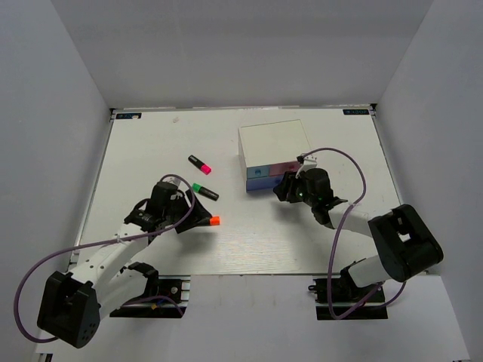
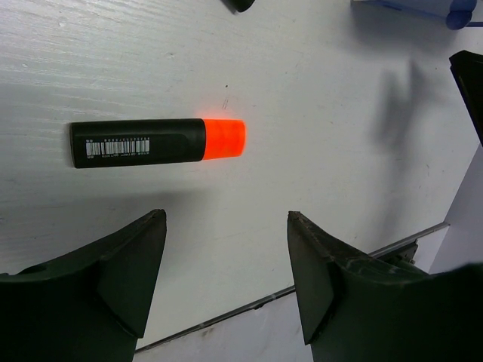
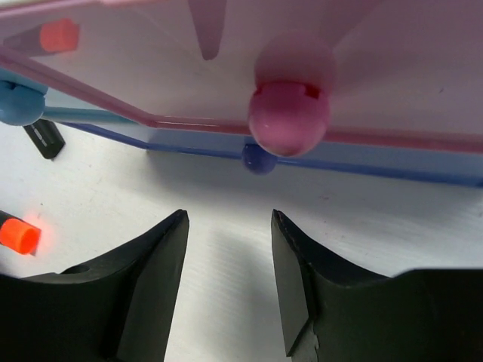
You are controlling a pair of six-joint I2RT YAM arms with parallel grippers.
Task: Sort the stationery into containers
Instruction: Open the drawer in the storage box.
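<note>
Three black highlighters lie on the table: the pink-capped one (image 1: 200, 164), the green-capped one (image 1: 204, 191) and the orange-capped one (image 1: 214, 221) (image 2: 158, 141). My left gripper (image 1: 199, 214) (image 2: 226, 219) is open and hovers over the orange-capped one, which lies crosswise just beyond the fingertips, not between them. The white-topped box (image 1: 273, 139) shows a light-blue front (image 1: 259, 172), a pink front (image 1: 287, 167) and a wide blue-purple front (image 1: 262, 185). My right gripper (image 1: 282, 188) (image 3: 229, 217) is open, just short of the pink knob (image 3: 289, 118), holding nothing. The blue-purple knob (image 3: 259, 158) sits below.
The light-blue knob (image 3: 19, 103) is at the left of the right wrist view. White walls close in the table on three sides. The table's near edge (image 2: 317, 283) runs close behind the left fingertips. Cables trail from both arms.
</note>
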